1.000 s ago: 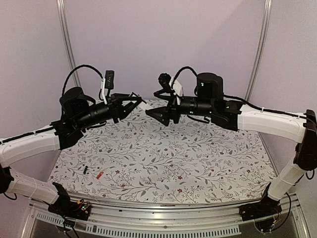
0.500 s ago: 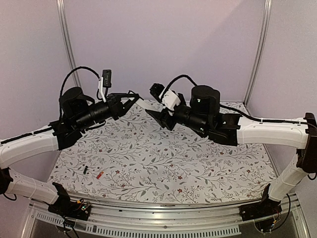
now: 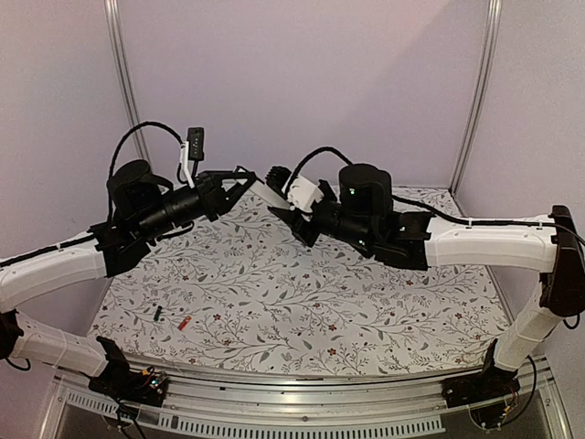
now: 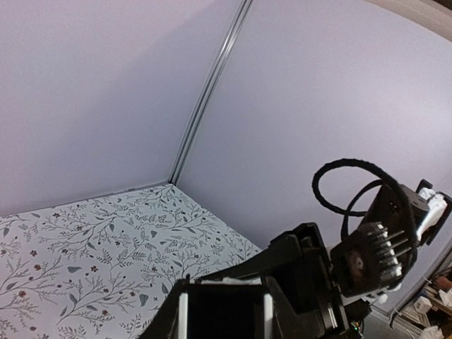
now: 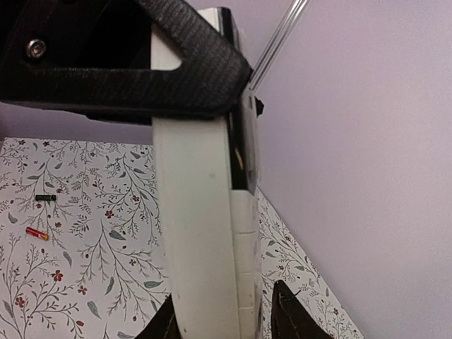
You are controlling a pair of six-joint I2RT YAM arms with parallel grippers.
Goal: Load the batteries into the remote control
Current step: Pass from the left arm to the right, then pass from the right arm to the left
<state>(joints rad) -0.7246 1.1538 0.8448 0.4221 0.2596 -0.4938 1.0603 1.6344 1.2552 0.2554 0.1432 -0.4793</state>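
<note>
My left gripper (image 3: 245, 183) is shut on the remote control (image 3: 270, 194), a slim white bar held up above the far part of the table. In the left wrist view its white end (image 4: 227, 281) shows between the left gripper (image 4: 226, 311). My right gripper (image 3: 291, 212) straddles the remote's free end. In the right wrist view the remote control (image 5: 201, 233) fills the middle, with a dark slot (image 5: 242, 152) on its right edge. The right gripper (image 5: 226, 318) has a narrow gap at one finger (image 5: 289, 314). The batteries, one black (image 3: 158, 313) and one red-orange (image 3: 184, 323), lie near the front left.
The floral table cover (image 3: 366, 293) spreads under both arms. Pale walls with metal corner posts (image 3: 475, 91) close off the back. The left arm's cable and wrist camera (image 3: 194, 151) stand above its gripper. The black battery (image 5: 45, 198) and the red-orange battery (image 5: 37, 233) show far below.
The right arm has turned toward the remote, and its jaws have narrowed around the free end. The left arm has hardly moved and keeps its hold.
</note>
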